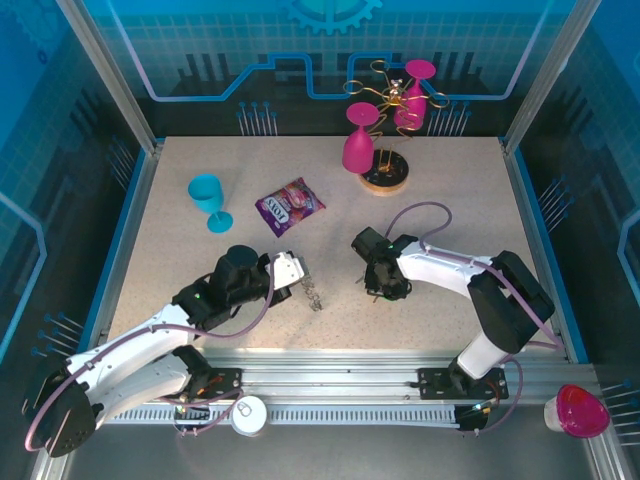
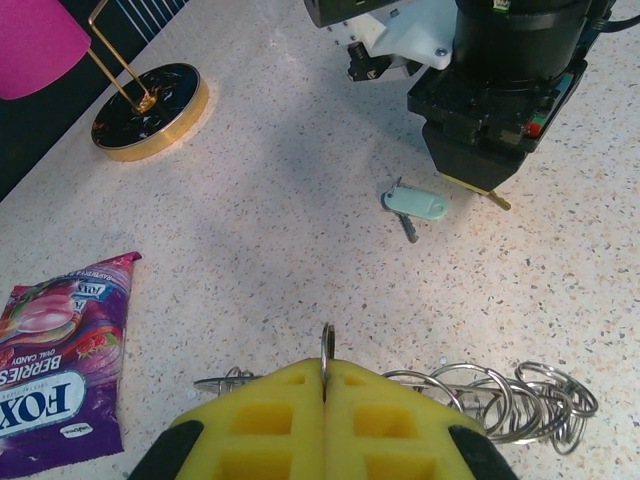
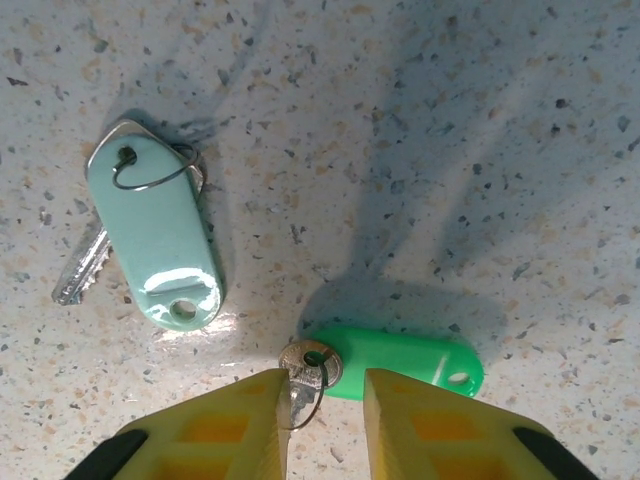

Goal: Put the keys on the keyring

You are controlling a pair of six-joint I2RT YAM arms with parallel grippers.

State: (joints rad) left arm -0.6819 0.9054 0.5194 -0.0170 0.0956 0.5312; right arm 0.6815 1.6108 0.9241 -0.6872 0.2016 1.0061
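My left end effector is pressed together on the rim of the keyring, and its pads hide the ring's near part. Open, bare surface separates it from the pale key. My right end effector stands spread around the metal end of the green key, which is hard to make out.

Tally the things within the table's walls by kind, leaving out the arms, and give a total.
Keys: 2, pale green tag, bright green tag
Keyring: 1
Snack packet: 1
Glasses: 3, one blue, two pink
Glass rack: 1
Total: 8
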